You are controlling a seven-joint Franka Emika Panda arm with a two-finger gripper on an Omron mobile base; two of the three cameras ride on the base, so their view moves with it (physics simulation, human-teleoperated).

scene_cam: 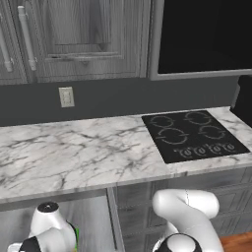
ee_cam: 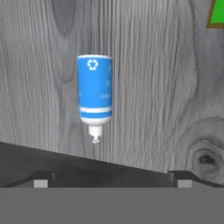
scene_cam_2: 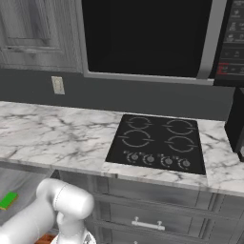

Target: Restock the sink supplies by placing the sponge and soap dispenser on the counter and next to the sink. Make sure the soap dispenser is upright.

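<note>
A: Where the grey wood-grain panel fills the hand view, the soap dispenser [ee_cam: 95,94] lies flat, its white nozzle pointing toward the camera's lower edge.

B: And the jaws?

A: Spread wide, holding nothing; the two dark fingertips [ee_cam: 41,180] sit well apart, clear of the bottle, with the gripper [ee_cam: 112,180] below it in that view.

B: The sponge?

A: Its green corner [ee_cam: 217,13] shows at the panel's upper right edge, apart from the bottle. From the right base view it [scene_cam_2: 8,199] lies low, beneath the marble surface [scene_cam_2: 57,131]. The black cooktop [scene_cam_2: 157,142] is set into that surface toward its right end.
</note>
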